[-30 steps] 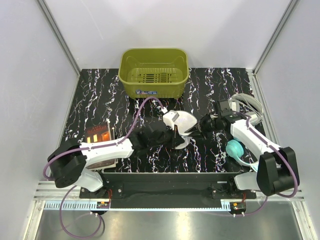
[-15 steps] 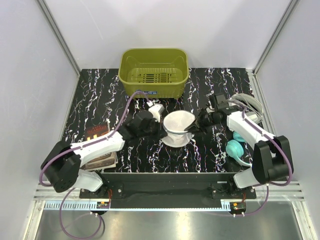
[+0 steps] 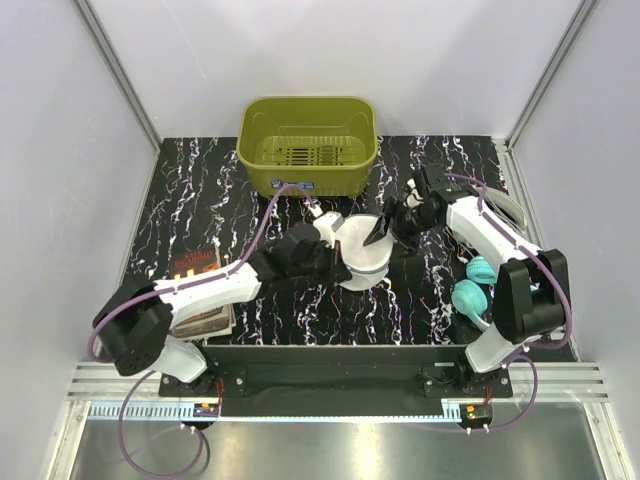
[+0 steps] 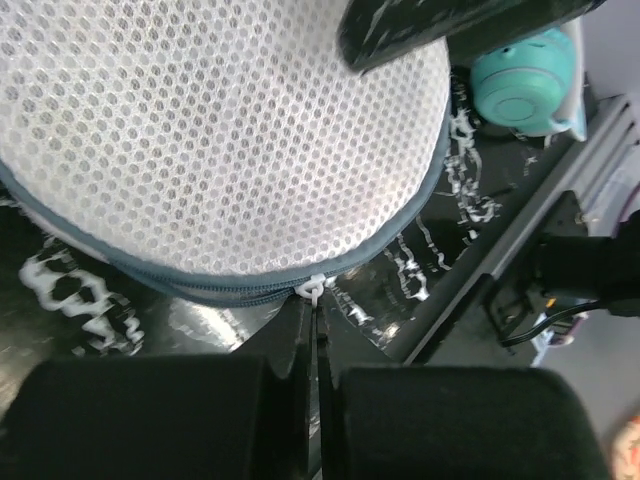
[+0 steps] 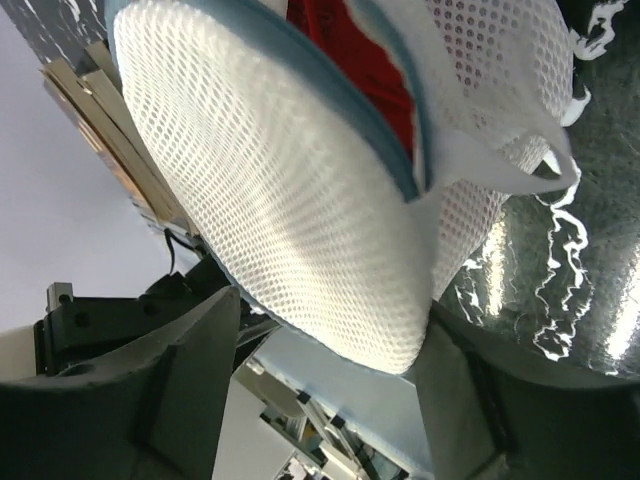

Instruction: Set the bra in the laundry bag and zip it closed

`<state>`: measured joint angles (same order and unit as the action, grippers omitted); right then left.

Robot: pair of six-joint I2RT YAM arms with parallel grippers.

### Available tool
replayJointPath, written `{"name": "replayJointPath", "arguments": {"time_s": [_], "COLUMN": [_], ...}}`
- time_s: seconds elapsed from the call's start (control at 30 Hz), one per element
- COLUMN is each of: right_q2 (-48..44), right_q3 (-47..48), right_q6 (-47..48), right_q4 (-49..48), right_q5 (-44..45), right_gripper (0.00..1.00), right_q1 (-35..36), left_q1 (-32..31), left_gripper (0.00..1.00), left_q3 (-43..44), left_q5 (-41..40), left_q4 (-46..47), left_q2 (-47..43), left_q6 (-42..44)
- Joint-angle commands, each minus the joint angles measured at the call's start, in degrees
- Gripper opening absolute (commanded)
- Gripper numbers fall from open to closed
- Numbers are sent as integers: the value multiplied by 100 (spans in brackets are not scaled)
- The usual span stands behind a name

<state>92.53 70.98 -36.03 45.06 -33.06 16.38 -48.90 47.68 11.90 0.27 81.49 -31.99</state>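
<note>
The laundry bag (image 3: 365, 250) is seen at the centre of the top view, tipped up off the table (image 3: 200, 200). In the right wrist view its unzipped gap runs down from the top edge toward the middle, and the bra (image 5: 350, 50) is lodged inside it. The zipper pull (image 4: 314, 289) is pinched by the closed left gripper (image 4: 315, 330). The bag's far side is near the open right gripper (image 3: 386, 232). A blue label (image 3: 297, 184) on the olive basket (image 3: 308, 165) cannot be read. The table is black, veined white, and walled by white panels.
</note>
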Motion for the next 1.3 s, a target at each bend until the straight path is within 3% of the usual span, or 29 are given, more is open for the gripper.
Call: {"name": "replayJointPath", "arguments": {"time_s": [0.0, 0.13, 0.2, 0.53, 0.67, 0.9, 1.0, 1.07, 1.13, 1.27], "right_q2": [-533, -1298, -1613, -2230, -2476, -2705, -3142, -3634, -3969, -4725], "right_q3": [-40, -750, -980, -1262, -1420, -1595, -2113, -2579, -3062, -3643], "right_q6": [-201, -536, -756, 105, -542, -2160, -3320, -4032, -4654, -5264], "right_q4": [425, 495, 513, 1707, 1577, 953, 400, 162, 56, -58], "right_q5": [-16, -78, -8, 1768, 560, 151, 115, 352, 571, 765], "right_gripper": [75, 78, 86, 96, 100, 100, 95, 84, 80, 71], "right_q1": [14, 14, 14, -12, -12, -12, -12, 5, 5, -3], "left_q1": [-136, -190, -190, -190, -198, -681, -945, -1103, -1165, -1323], "left_gripper": [0, 0, 0, 0, 0, 0, 0, 0, 0, 0], "left_q3": [434, 681, 725, 444, 479, 874, 997, 1050, 1077, 1103], "left_q5": [163, 146, 163, 111, 111, 5, -100, -214, -241, -258], "left_q4": [843, 834, 825, 852, 895, 904, 904, 904, 904, 922], "left_q2": [375, 543, 569, 332, 341, 648, 780, 833, 859, 912], "left_q6": [-686, -669, -668, -774, -862, -915, -888, -853, -827, -792]}}
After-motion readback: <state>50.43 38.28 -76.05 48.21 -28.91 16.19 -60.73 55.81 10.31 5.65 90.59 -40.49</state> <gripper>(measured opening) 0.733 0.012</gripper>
